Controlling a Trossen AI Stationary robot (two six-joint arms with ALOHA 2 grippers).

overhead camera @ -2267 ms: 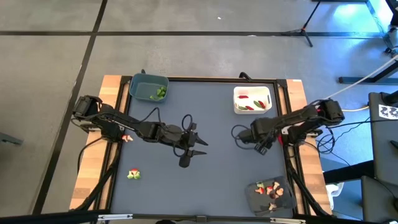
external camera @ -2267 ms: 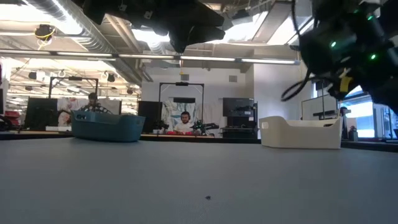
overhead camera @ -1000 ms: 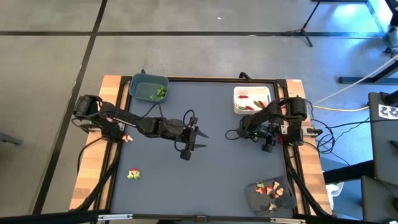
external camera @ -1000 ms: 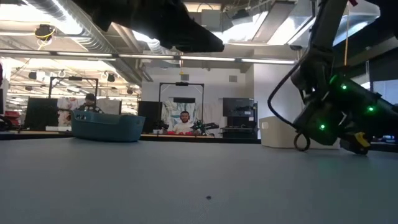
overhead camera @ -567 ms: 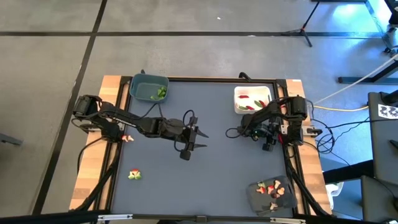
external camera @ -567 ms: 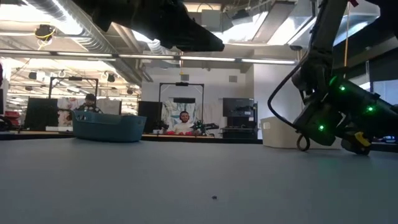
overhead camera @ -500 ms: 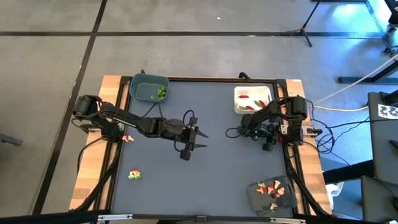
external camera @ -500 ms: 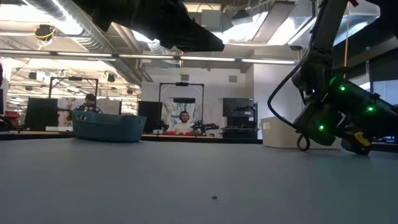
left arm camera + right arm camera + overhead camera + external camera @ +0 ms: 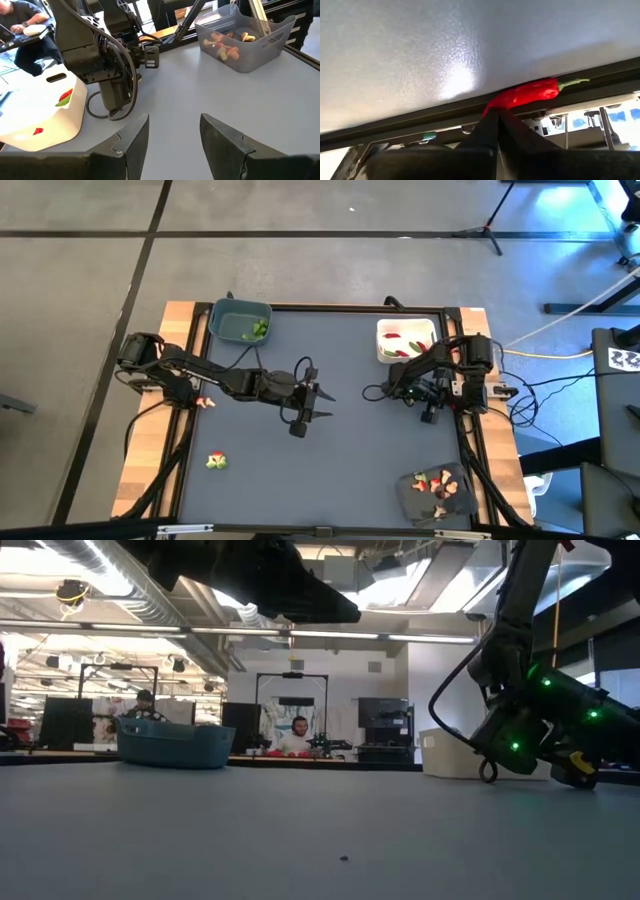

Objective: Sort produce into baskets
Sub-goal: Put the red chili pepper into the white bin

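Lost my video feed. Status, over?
Right gripper shut, tips at red pepper by table edge rail. Left gripper open, mid-table. Nothing blocking.

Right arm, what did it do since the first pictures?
It folded back and dropped to the right edge of the table, where the right end effector is now shut, its tips at a red chilli. The left end effector, open over mid-table, barely shifted. The blue-grey tub, white tub and dark grey tray stayed put.
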